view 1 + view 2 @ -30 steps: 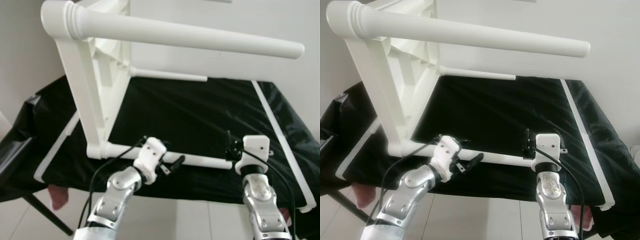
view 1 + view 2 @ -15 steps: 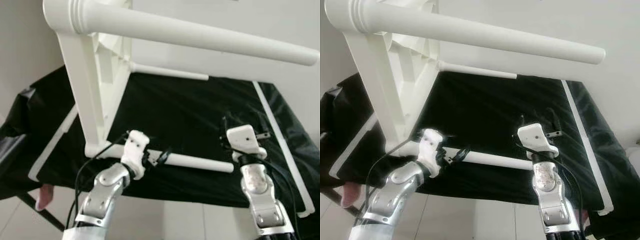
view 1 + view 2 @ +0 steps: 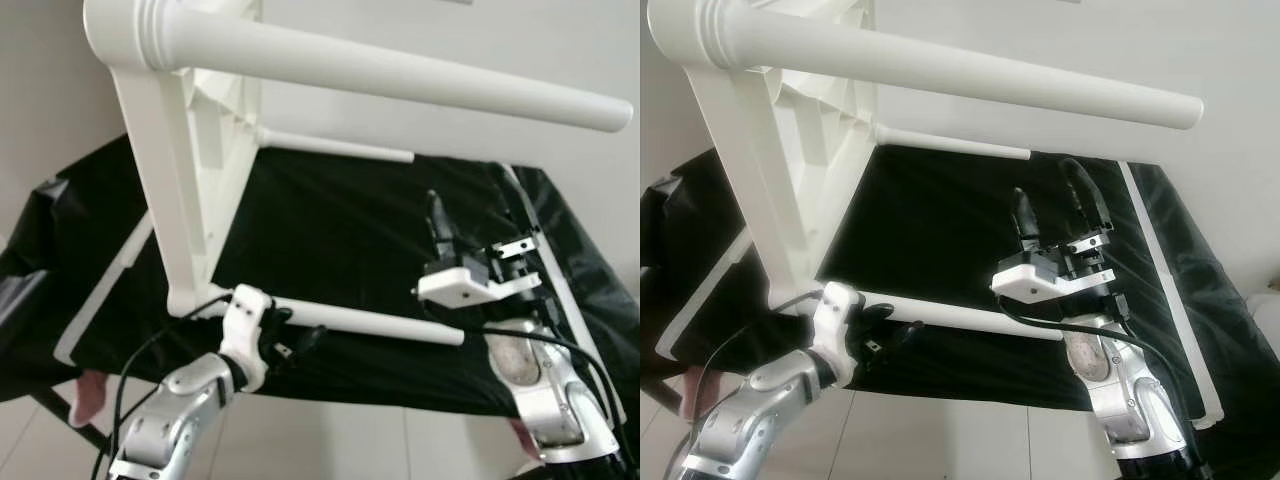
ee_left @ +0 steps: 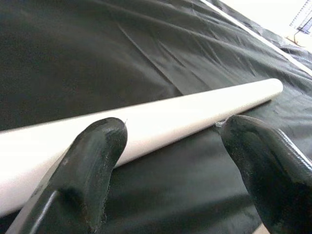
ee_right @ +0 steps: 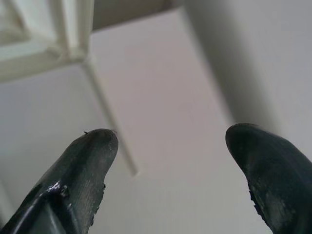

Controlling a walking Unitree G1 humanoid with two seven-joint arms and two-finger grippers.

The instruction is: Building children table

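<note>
The right gripper (image 3: 1055, 220) has swung up. A second ago it sat low by the tip of the near leg (image 3: 370, 322); now it is lifted off the black cloth (image 3: 340, 240) and its two black fingers point up — toward the wall and the white frame overhead, as its wrist view shows. The fingers are wide apart and hold nothing. My guess is that this arm has let go of the low leg and is reaching up for a higher part of the table, maybe the big top leg (image 3: 400, 72).

The left gripper (image 3: 290, 340) has slid a bit closer to the corner where the near leg joins the frame. It sits right at that leg. In the wrist view its fingers (image 4: 92, 161) are spread, and the white leg (image 4: 146, 124) runs across past their tips. They are not squeezed on it. I cannot tell for sure if a pad touches it.

The children table (image 3: 195, 160) lies tipped on its side on the cloth. The near leg rests low along the front. Farther back a thin far leg (image 3: 340, 148) pokes out over the cloth. Highest up, the thick top leg sticks out to the robot's right, in front of the pale wall.

All the legs seen here look joined on, so the build seems far along — it may only need turning upright.
</note>
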